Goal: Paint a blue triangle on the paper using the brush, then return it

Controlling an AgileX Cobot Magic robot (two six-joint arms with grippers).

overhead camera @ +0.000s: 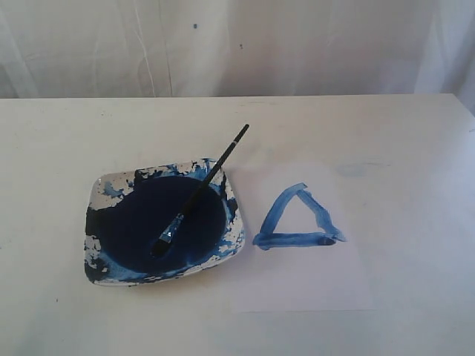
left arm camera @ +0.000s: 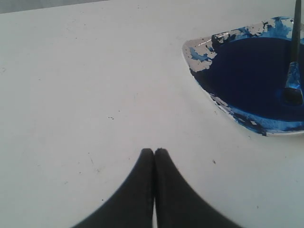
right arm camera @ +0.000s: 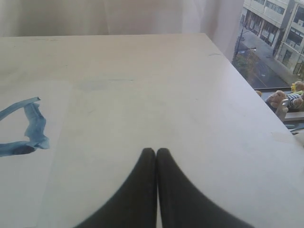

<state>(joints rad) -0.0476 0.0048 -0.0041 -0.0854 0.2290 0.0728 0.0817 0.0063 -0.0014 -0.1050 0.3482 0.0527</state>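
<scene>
We find blue triangle (overhead camera: 293, 240) closed on paper (overhead camera: 312, 285); brush (overhead camera: 200, 189) lies in paint dish (overhead camera: 100, 189). Left gripper (left arm camera: 154, 152) & right gripper (right arm camera: 156, 151) pinched closed, empty. Rec.: park arms off wet strokes.

exterior: high, facing table (overhead camera: 74, 148) | left wrist: low, shares dish (left arm camera: 203, 51) | right wrist: low, shares blue triangle (right arm camera: 35, 126)

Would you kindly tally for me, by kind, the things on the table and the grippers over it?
Dish: 1
Brush: 1
Paper: 1
Blue triangle: 1
Grippers: 2, the left gripper and the right gripper, both shut and empty
Total: 6
</scene>
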